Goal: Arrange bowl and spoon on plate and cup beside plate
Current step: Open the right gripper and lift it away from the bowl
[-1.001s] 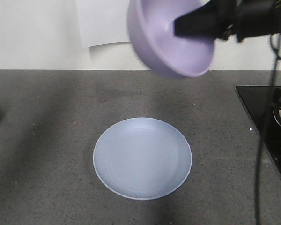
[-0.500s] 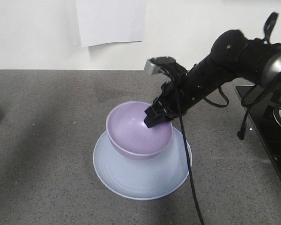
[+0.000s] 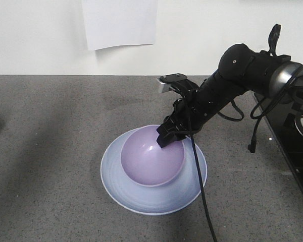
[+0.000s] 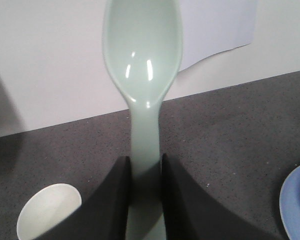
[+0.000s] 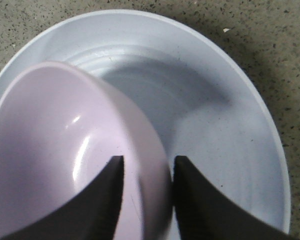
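Bowl on plate, spoon held aloft.
My right end effector [image 3: 165, 135] reached down-left from the right, fingers straddling the lavender bowl's [image 3: 150, 159] far rim, the bowl sitting on the pale blue plate [image 3: 141, 199]. My left end effector [image 4: 146, 197] gripped the mint spoon [image 4: 142, 65] upright above the grey surface [image 3: 50, 151], the cup [image 4: 47, 210] beside it.

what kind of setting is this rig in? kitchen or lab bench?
Likely a mock kitchen counter: a speckled grey stone-like countertop, a glossy black panel at its right edge that looks like a cooktop, and plain tableware, a plate with a bowl on it. A white sheet is stuck on the bare wall.
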You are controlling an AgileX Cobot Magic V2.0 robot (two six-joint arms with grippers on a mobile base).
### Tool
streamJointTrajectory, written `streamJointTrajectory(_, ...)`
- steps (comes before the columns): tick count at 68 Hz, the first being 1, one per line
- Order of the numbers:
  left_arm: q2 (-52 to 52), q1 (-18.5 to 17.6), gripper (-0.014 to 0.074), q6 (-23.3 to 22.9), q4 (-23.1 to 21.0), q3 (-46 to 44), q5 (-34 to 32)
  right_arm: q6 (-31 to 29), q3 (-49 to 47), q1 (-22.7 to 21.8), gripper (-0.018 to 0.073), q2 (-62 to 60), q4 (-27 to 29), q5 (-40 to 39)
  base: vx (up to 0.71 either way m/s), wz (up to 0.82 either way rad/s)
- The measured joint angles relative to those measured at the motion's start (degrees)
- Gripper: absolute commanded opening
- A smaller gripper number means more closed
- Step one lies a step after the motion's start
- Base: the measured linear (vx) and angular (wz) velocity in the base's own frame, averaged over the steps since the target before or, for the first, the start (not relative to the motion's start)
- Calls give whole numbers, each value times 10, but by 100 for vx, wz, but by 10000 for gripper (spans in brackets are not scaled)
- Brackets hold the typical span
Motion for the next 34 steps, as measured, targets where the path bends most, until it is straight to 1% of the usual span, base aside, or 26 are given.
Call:
streamJointTrajectory(5,0,0,-6,0,0,0,0,2,0,0,409,0,-2,-5,0,0)
streamJointTrajectory(9,0,0,-6,0,0,0,0,2,0,0,426,0,-3,-11,0,0)
streamJointTrajectory(20,0,0,-6,0,0,0,0,9,-17,-1,425,0,-9,-19,0,0)
streamJointTrajectory(29,0,0,-6,0,0,0,0,35,-68,-10,419,-17,-12,-19,0,0)
streamJointTrajectory(34,0,0,-6,0,-2,0,-3,56,-103,-20,391,-39,-14,-18,0,0)
